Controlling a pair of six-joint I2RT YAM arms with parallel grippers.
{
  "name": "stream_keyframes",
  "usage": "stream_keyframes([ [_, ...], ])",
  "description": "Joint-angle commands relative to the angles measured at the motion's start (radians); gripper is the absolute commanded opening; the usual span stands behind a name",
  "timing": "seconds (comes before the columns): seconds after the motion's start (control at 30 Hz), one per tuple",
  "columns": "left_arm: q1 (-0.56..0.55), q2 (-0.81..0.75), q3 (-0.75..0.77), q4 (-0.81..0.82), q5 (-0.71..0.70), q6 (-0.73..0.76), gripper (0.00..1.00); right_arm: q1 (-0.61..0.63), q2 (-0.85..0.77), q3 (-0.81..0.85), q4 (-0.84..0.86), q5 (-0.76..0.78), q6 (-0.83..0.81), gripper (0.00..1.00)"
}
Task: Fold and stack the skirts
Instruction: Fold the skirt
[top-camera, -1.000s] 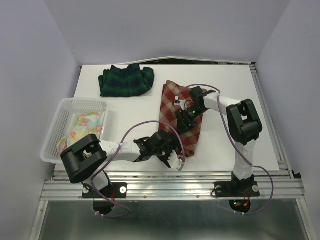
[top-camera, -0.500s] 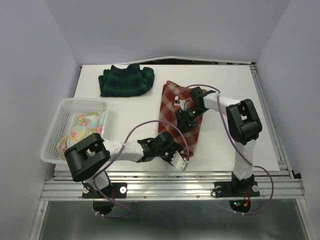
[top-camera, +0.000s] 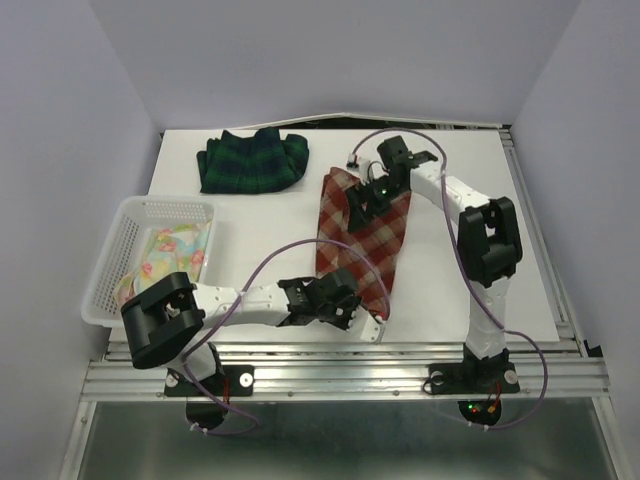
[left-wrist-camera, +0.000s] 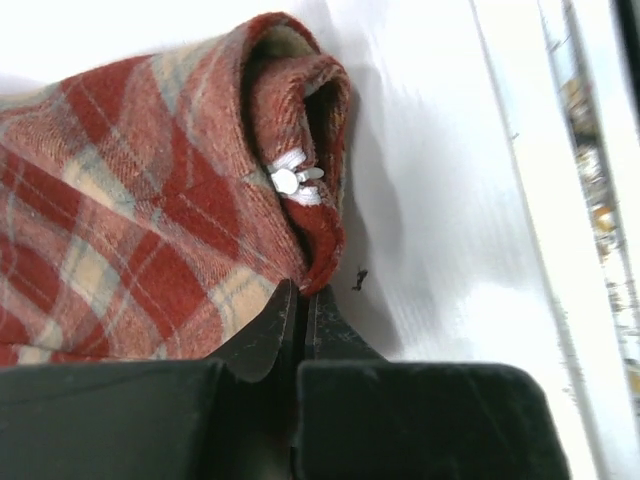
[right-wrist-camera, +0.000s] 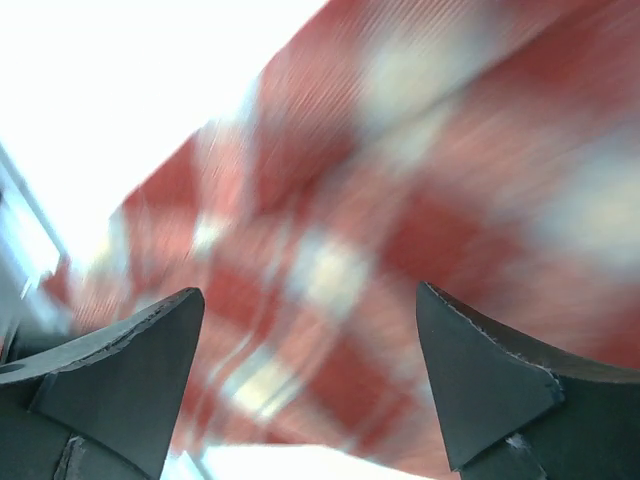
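The red-and-cream plaid skirt (top-camera: 365, 240) lies lengthwise in the middle of the table (top-camera: 255, 235). My left gripper (top-camera: 372, 318) is at its near right corner, shut on the hem; the left wrist view shows the fingertips (left-wrist-camera: 285, 305) pinching the skirt's red edge (left-wrist-camera: 322, 270) beside a white stitched button (left-wrist-camera: 288, 180). My right gripper (top-camera: 360, 203) hovers open over the far end of the same skirt (right-wrist-camera: 400, 200), nothing between its fingers. The dark green-navy plaid skirt (top-camera: 250, 162) lies folded at the far left. The pastel flowered skirt (top-camera: 165, 255) sits in the basket.
A white mesh basket (top-camera: 150, 208) stands at the left edge of the table. Aluminium rails (top-camera: 350, 375) run along the near edge, close behind the left gripper. Purple cables loop over both arms. Grey walls enclose the table on three sides.
My left gripper has slid to the skirt's near right corner and closed on the hem. My right gripper has moved from the skirt's middle to its far end.
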Motion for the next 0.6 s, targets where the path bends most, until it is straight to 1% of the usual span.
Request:
stream_keyframes([
  [0.0, -0.026, -0.055, 0.101, -0.163, 0.077, -0.149, 0.00, -0.058, 0.064, 0.168, 0.046, 0.063, 0.013, 0.92],
  [0.07, -0.029, -0.070, 0.158, -0.223, 0.112, -0.197, 0.00, -0.058, 0.125, 0.257, 0.049, 0.090, 0.005, 0.92],
  [0.1, -0.028, -0.071, 0.158, -0.240, 0.126, -0.211, 0.00, -0.058, 0.145, 0.257, 0.049, 0.091, 0.005, 0.92],
  [0.2, -0.032, -0.098, 0.215, -0.320, 0.172, -0.249, 0.00, -0.058, 0.211, 0.291, 0.089, 0.136, 0.016, 0.92],
  [0.33, -0.039, -0.117, 0.308, -0.424, 0.221, -0.288, 0.00, -0.058, 0.279, 0.311, 0.129, 0.157, 0.005, 0.92],
  [0.37, -0.039, -0.118, 0.323, -0.464, 0.238, -0.300, 0.00, -0.058, 0.294, 0.296, 0.138, 0.157, 0.002, 0.91],
  [0.47, -0.040, -0.115, 0.382, -0.515, 0.267, -0.317, 0.00, -0.058, 0.297, 0.234, 0.178, 0.135, -0.012, 0.88],
  [0.5, -0.040, -0.115, 0.396, -0.539, 0.283, -0.330, 0.00, -0.058, 0.293, 0.198, 0.178, 0.126, -0.022, 0.84],
  [0.57, -0.039, -0.113, 0.438, -0.555, 0.283, -0.349, 0.00, -0.058, 0.279, 0.156, 0.158, 0.060, -0.031, 0.79],
])
